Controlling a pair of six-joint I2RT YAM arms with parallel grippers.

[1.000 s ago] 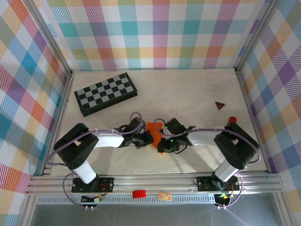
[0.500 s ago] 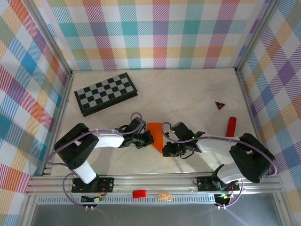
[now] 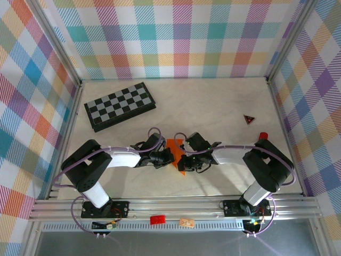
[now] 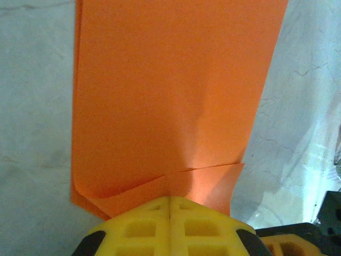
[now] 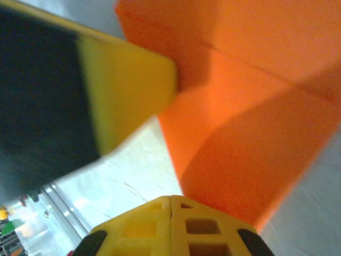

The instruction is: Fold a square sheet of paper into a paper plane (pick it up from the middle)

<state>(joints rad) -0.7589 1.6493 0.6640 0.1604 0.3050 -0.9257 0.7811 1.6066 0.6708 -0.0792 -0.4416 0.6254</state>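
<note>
The square sheet of paper (image 3: 173,145), bright orange and already partly folded, lies on the table (image 3: 213,106) just below the centre of the overhead frame, between the two wrists. In the left wrist view a slanted flap is doubled over along the sheet's lower edge. The left gripper (image 4: 170,198) has its yellow fingers pressed together at bottom centre, tips right at that flap, most likely with the paper's folded edge between them. The right gripper (image 5: 170,198) also has its fingers together, at a lower corner of the sheet (image 5: 256,106), which bows up off the table there.

This paper looks thin, light and limp. It should slide easily on the smooth table and take a crease wherever it is pinched, so stray pressure would likely leave a wrong fold. The safest hold is probably along an existing folded edge near the middle, one arm pinning while the other presses.

The checkerboard (image 3: 120,105) sits well apart at upper left
</note>
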